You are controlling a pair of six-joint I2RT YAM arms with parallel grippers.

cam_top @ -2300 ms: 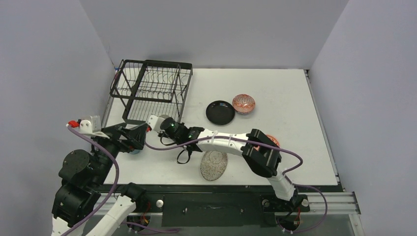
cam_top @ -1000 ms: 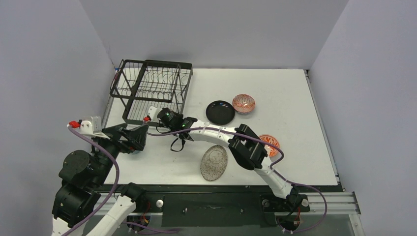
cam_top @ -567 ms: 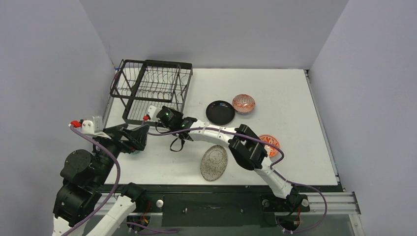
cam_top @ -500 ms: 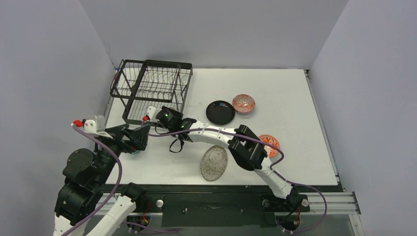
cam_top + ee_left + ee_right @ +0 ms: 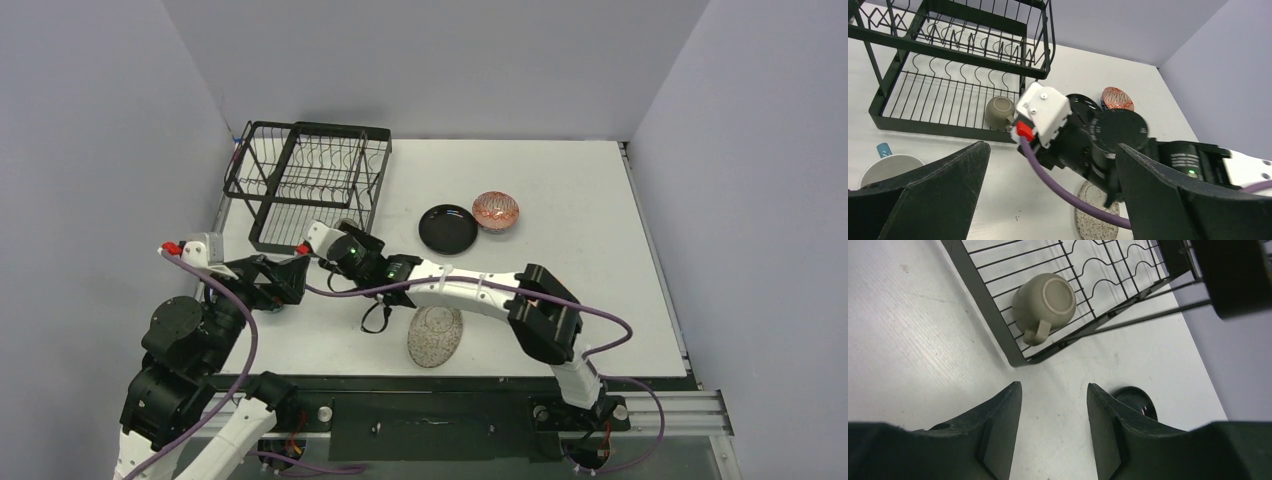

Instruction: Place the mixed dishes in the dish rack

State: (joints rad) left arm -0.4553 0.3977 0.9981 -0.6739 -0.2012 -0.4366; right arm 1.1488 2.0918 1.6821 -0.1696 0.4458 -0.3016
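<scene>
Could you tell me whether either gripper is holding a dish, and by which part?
Nothing is held. The right gripper is open and clear of the olive-green cup, which sits in the dish rack. The left gripper is open and empty too.

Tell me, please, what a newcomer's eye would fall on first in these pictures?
The black wire dish rack at the far left of the table stands out first, a small olive-green cup in its near right corner. The right arm stretches toward it, the right claw open and empty just short of the cup. A glossy black plate and a patterned bowl sit side by side farther right.
</scene>
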